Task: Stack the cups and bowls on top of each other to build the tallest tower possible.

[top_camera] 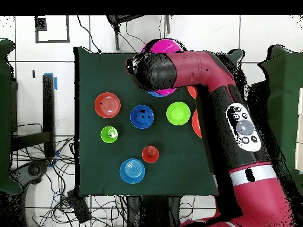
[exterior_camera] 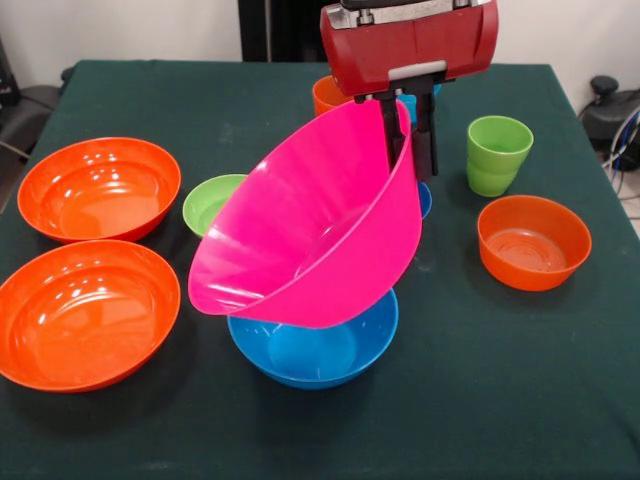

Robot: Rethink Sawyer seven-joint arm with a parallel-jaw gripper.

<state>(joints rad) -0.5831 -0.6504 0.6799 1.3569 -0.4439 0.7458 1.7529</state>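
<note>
My gripper (exterior_camera: 410,160) is shut on the right rim of the large pink bowl (exterior_camera: 320,220). It holds the bowl steeply tilted, with the open side facing the front left. The bowl's low edge hangs over the large blue bowl (exterior_camera: 315,352), which stands upright on the table; I cannot tell whether they touch. In the overhead view the arm hides most of the pink bowl (top_camera: 163,46) and the gripper. Two large orange bowls (exterior_camera: 98,187) (exterior_camera: 85,312) stand apart at the left. A lime green cup stands at the right.
A small orange bowl (exterior_camera: 533,242) sits at the right. A small lime green bowl (exterior_camera: 212,200) sits behind the pink bowl. An orange cup (exterior_camera: 325,93) stands behind the gripper. The dark blue bowl (top_camera: 142,116) and light blue bowl (top_camera: 132,171) show from overhead.
</note>
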